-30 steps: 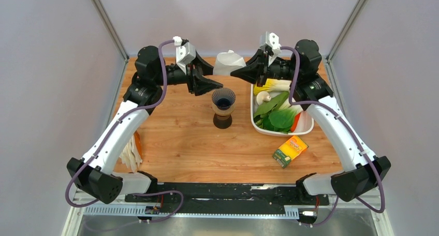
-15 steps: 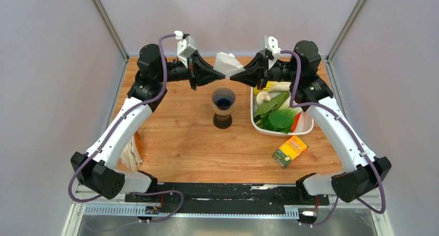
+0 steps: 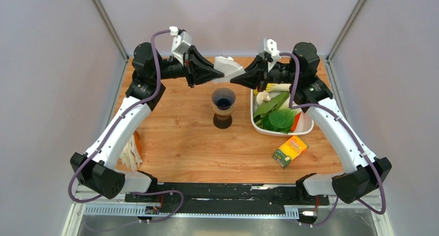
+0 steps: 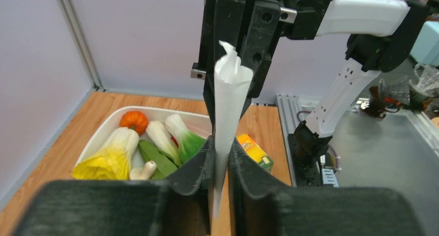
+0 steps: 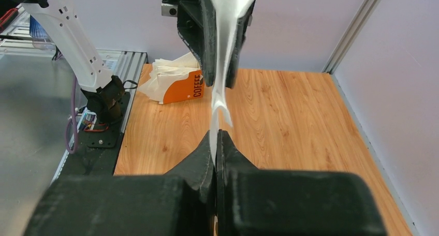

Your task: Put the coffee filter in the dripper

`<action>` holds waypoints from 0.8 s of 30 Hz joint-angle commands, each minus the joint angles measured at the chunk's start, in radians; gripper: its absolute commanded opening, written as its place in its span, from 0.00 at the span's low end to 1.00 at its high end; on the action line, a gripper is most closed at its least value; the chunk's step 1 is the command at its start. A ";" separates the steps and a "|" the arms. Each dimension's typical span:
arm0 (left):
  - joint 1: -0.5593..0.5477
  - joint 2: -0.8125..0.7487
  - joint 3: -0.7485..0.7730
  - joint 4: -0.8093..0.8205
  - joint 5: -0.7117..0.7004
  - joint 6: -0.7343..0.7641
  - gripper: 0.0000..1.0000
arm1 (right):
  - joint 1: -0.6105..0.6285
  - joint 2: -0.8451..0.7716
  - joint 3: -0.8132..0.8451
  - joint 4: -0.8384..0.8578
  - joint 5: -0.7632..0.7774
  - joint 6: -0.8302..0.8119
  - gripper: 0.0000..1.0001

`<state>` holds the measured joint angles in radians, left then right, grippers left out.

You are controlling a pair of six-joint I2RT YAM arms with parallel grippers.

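Observation:
The coffee filter (image 3: 228,68), a thin white paper cone, hangs in the air over the back of the table, pinched from both sides. My left gripper (image 3: 222,75) is shut on its left edge; in the left wrist view the paper (image 4: 228,104) runs up from between the jaws (image 4: 220,152). My right gripper (image 3: 233,79) is shut on the opposite edge, and the filter (image 5: 223,44) rises from its tips (image 5: 216,136). The dripper (image 3: 223,107), tan funnel on a dark brown base, stands upright on the wood just below and in front of both grippers, with its mouth unobstructed.
A white tub (image 3: 306,126) of vegetables sits right of the dripper, with a yellow box (image 3: 290,150) in front of it. An orange box of spare white filters (image 3: 133,152) lies at the table's left edge. Grey walls close in the back and sides.
My left gripper has risen slightly beside the filter and closed on it. The right gripper has kept its hold and dropped slightly.

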<state>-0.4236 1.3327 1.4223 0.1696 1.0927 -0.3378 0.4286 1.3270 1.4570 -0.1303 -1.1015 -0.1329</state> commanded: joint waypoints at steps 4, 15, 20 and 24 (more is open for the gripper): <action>0.004 -0.002 0.039 0.136 0.021 -0.095 0.00 | -0.017 -0.006 -0.003 -0.002 -0.018 -0.014 0.00; 0.007 0.050 0.102 0.244 -0.002 -0.249 0.45 | -0.023 0.002 -0.011 -0.004 -0.039 -0.020 0.00; 0.006 0.066 0.113 0.287 0.029 -0.305 0.03 | -0.023 0.004 -0.013 -0.005 -0.031 -0.021 0.00; 0.009 0.065 0.108 0.299 0.022 -0.326 0.00 | -0.038 0.004 -0.013 -0.009 -0.031 -0.015 0.00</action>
<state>-0.4187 1.4029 1.5032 0.4061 1.1011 -0.6159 0.4061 1.3289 1.4460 -0.1383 -1.1099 -0.1337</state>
